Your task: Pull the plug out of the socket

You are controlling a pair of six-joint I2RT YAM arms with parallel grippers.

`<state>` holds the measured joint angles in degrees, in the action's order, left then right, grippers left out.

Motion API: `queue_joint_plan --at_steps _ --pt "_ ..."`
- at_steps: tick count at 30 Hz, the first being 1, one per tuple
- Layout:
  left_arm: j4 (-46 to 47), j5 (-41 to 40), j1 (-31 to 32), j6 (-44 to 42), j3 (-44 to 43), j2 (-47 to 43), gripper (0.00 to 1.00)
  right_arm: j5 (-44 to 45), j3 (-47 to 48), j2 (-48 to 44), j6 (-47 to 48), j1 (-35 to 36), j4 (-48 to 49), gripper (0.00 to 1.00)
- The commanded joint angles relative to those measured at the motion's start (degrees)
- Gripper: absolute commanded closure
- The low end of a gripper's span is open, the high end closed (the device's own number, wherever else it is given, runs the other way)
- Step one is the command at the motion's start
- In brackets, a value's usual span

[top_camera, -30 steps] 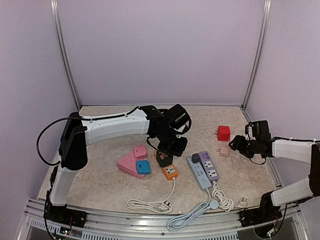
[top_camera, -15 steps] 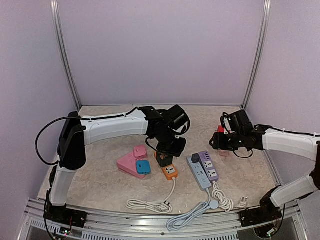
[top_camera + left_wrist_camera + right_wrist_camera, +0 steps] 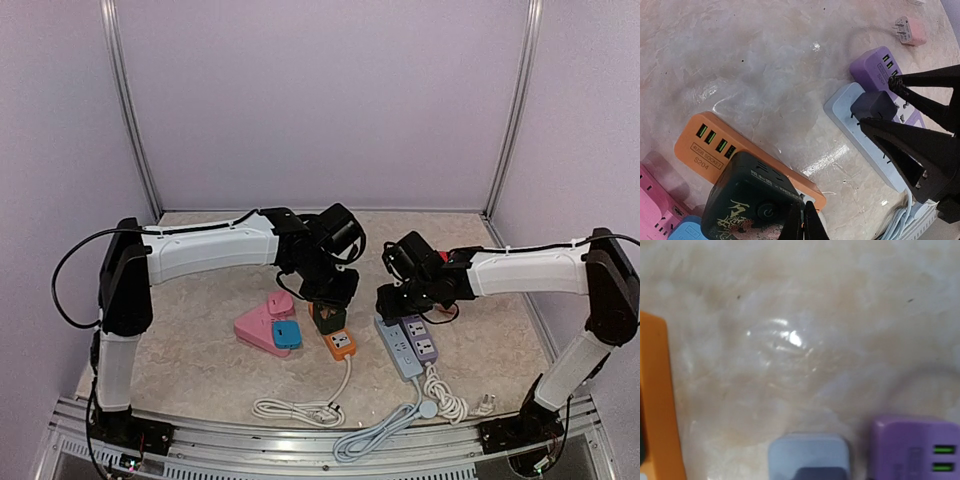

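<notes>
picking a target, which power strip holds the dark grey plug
The light blue strip, beside the purple one; the orange strip carries a black adapter instead.

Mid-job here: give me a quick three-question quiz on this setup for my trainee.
1. True or false: the black adapter sits plugged into the orange strip.
2. The open right gripper is lined up on which thing? A) the dark plug B) a pink adapter C) a white cable
3. Fill in: the dark plug sits in the light blue strip, and the strip lying right beside that one is ____.

Key: 1 true; 2 A; 3 purple, the purple strip.
</notes>
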<state>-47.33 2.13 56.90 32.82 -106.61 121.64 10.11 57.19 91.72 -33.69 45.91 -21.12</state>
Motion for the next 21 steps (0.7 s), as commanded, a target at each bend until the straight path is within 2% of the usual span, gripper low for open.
queue_joint_plan --at_steps 1,6,21 --pt "1.4 -0.8 -0.3 0.4 1.5 -2.5 0.97 3.5 2.5 2.8 -1.6 2.8 -3.7 0.51" --pt "2.4 0.1 -0.2 1.0 3.1 -3.6 0.97 4.1 2.6 4.0 -2.2 3.7 -4.2 0.58" --pt "4.2 1.5 2.3 4.4 9.4 -3.2 0.97 4.3 4.0 4.8 -1.6 3.7 -4.8 0.7"
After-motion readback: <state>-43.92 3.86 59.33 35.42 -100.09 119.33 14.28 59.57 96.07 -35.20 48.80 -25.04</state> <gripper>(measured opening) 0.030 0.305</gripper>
